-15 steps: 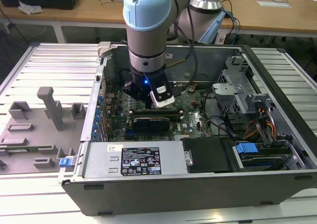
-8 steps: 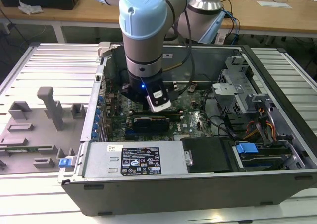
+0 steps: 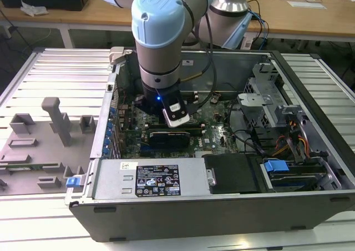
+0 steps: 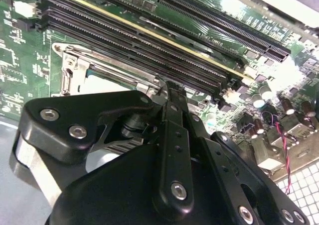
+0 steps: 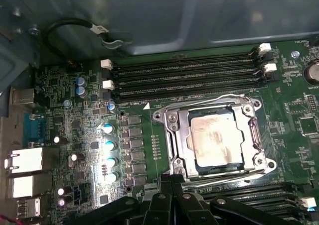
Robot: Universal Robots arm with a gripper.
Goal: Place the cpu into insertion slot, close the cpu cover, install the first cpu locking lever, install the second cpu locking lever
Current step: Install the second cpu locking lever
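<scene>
The arm (image 3: 161,45) was seen in the exterior view reaching down into an open computer case (image 3: 222,206) that lay on a slatted metal table (image 3: 39,73), with a grey fixture tray (image 3: 33,151) resting on the table at the exterior view's left. In the first wrist view, the cpu (image 5: 215,138) was seated in the insertion slot (image 5: 172,158), its dull silver top showing through the square window of the cpu cover (image 5: 182,130), which lay flat over it. Thin wire locking levers (image 5: 227,98) were seen running along the edges of the socket frame. Long black memory slots (image 5: 184,75) lay beside the socket on the green motherboard (image 5: 75,115). The gripper (image 4: 169,88) was positioned just beside the socket, close to one edge of the cover. In the second wrist view its black fingers (image 4: 174,135) appeared drawn close together, with only a narrow gap at the tips; nothing was pinched between them.
</scene>
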